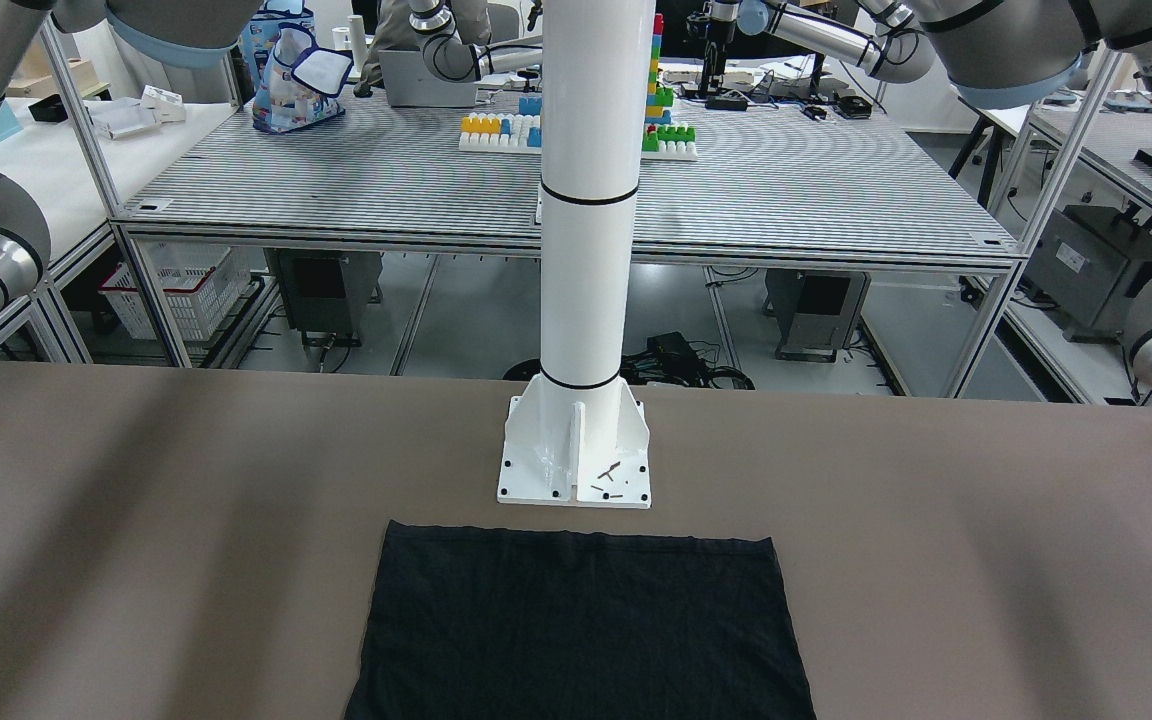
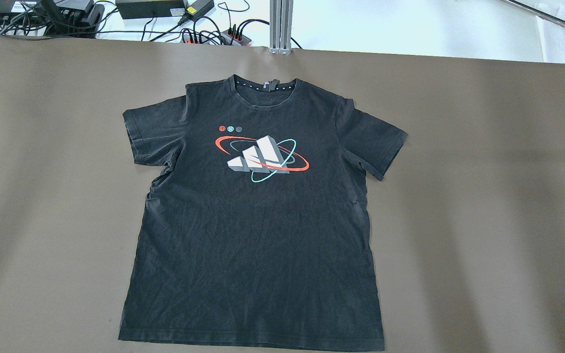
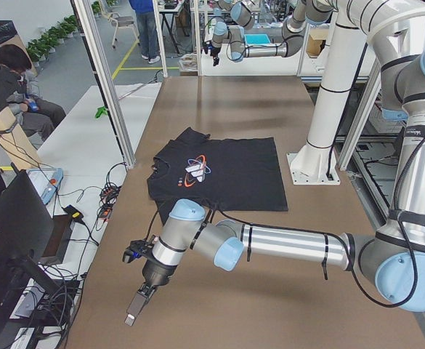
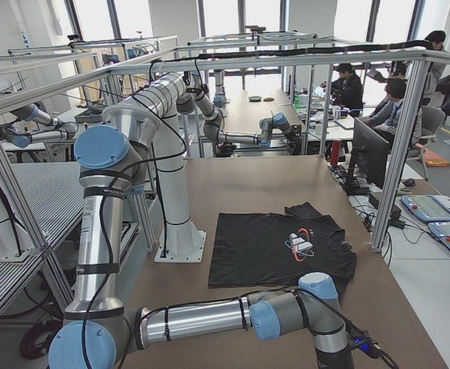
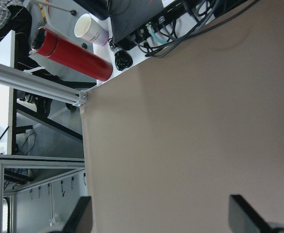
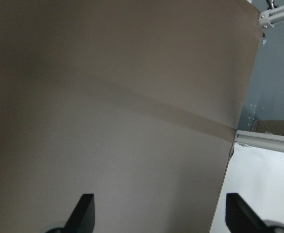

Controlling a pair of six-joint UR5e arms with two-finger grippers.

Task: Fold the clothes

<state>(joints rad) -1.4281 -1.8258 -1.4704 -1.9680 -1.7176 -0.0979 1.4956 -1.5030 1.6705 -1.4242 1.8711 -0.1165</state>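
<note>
The clothes are one black T-shirt [image 2: 258, 220] with a white, red and teal print on the chest. It lies flat and unfolded on the brown table [image 2: 483, 196], collar towards the far edge, hem [image 1: 581, 630] close to the white pillar's base plate [image 1: 576, 455]. My left gripper [image 5: 161, 216] is open over bare table near a corner, well away from the shirt [image 3: 219, 171]. My right gripper [image 6: 158, 213] is open too, over bare table by the opposite end. Neither holds anything.
A white pillar [image 3: 328, 109] stands at the robot's side of the table. Off the table's edge by the left gripper are a red bottle [image 5: 71, 56], a white cup [image 5: 88, 29] and cables. People sit at desks [image 4: 394, 92] beyond the far side.
</note>
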